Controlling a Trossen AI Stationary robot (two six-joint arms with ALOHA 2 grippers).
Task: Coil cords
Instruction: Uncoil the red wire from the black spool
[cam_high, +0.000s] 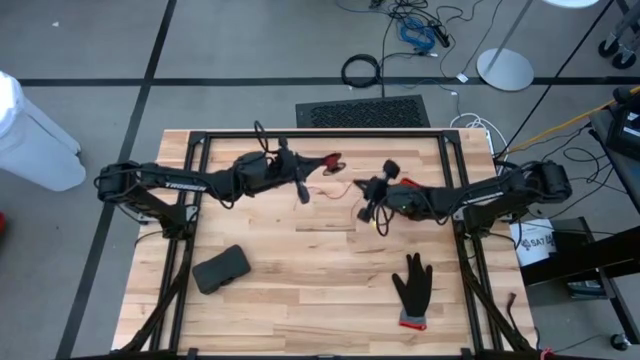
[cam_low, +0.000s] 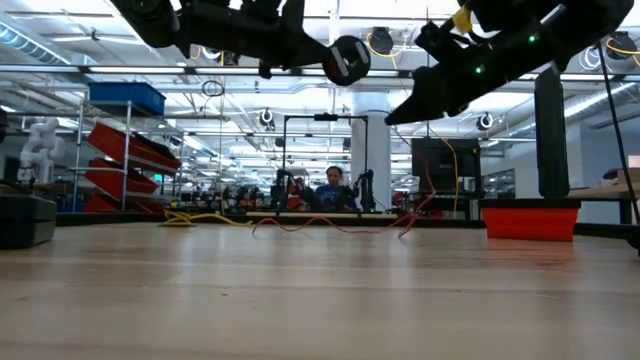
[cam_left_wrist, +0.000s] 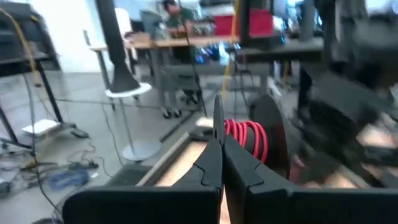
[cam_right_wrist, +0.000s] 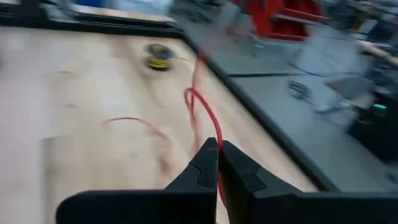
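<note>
Left wrist view: your left gripper (cam_left_wrist: 222, 163) pinches black spool (cam_left_wrist: 219, 119) wound with red cord (cam_left_wrist: 246, 137). Right gripper (cam_right_wrist: 218, 163) clamps same cord's strand. Yellow-tan spool (cam_right_wrist: 158, 56), blurry, ahead of it.

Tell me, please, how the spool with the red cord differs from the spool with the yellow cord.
The red-cord spool is clamped in the shut left gripper and raised off the table; the yellow-cord spool lies free on the wood. The first spool's red cord trails to the right gripper, which is shut on it; nothing holds the yellow one. Both are small, round and black.
</note>
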